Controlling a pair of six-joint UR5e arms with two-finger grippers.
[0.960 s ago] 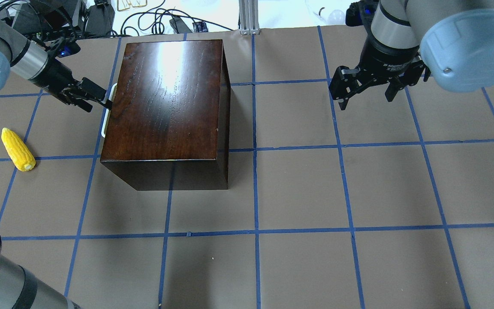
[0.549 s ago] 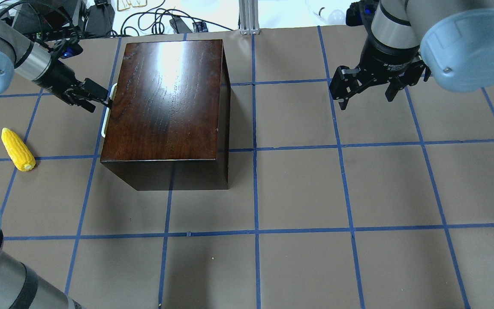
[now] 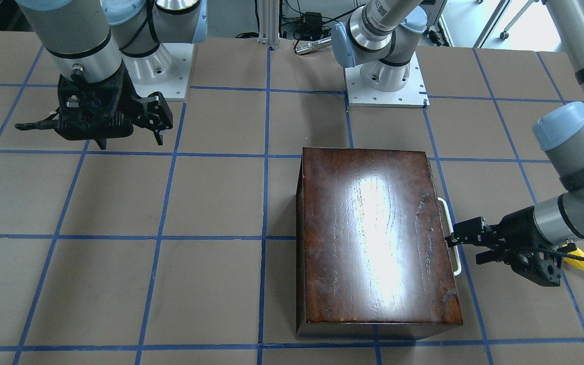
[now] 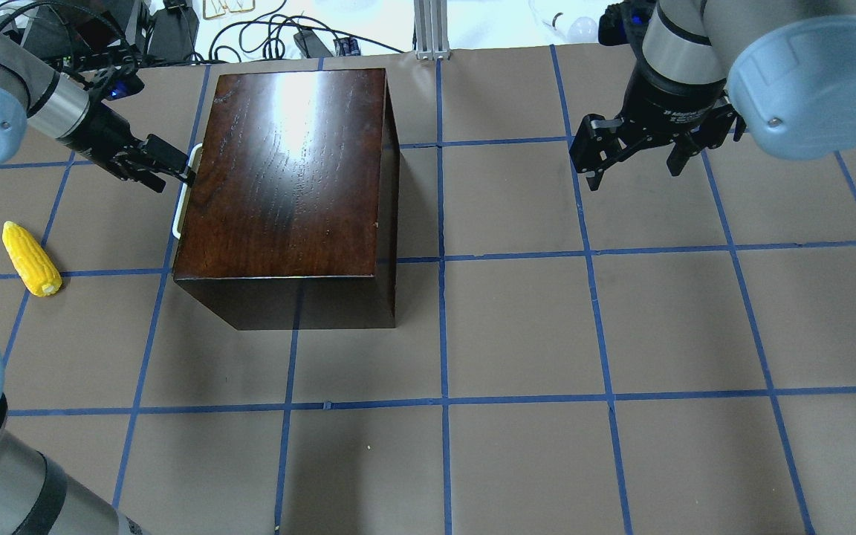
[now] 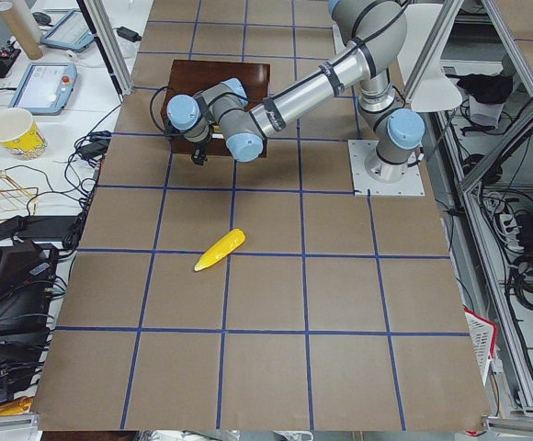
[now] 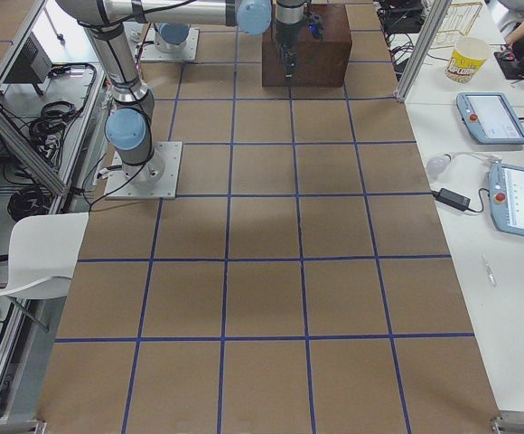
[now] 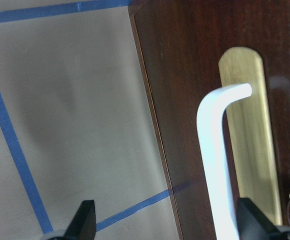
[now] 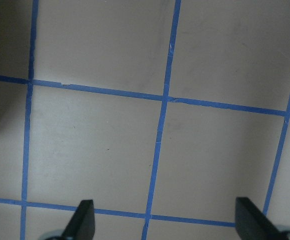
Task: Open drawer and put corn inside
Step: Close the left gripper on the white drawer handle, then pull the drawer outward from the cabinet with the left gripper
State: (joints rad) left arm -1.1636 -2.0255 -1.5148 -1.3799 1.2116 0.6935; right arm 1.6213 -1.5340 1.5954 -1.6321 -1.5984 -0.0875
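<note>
The dark reddish-brown wooden box (image 4: pixel 287 171) stands at the table's back left, and it also shows in the front view (image 3: pixel 378 238). Its drawer is shut; the dark front panel (image 7: pixel 185 100) faces my left, with the white loop handle (image 4: pixel 177 215) (image 7: pixel 215 165) over a brass plate. My left gripper (image 4: pixel 179 172) (image 7: pixel 167 220) is open, level with the handle, which stands between its fingers close to one fingertip (image 7: pixel 250 222). The yellow corn (image 4: pixel 30 258) (image 5: pixel 221 249) lies on the table, left of the box. My right gripper (image 4: pixel 636 172) (image 8: pixel 167 220) is open and empty above the back right.
The brown table (image 4: pixel 517 334) has a grid of blue tape lines. Cables and gear (image 4: pixel 264 33) lie past the far edge. Both arm bases (image 3: pixel 386 76) stand at the robot's side of the table.
My left gripper has shifted slightly along the handle toward the table's far side and stays at the drawer front. The box, corn and right arm have not moved.
</note>
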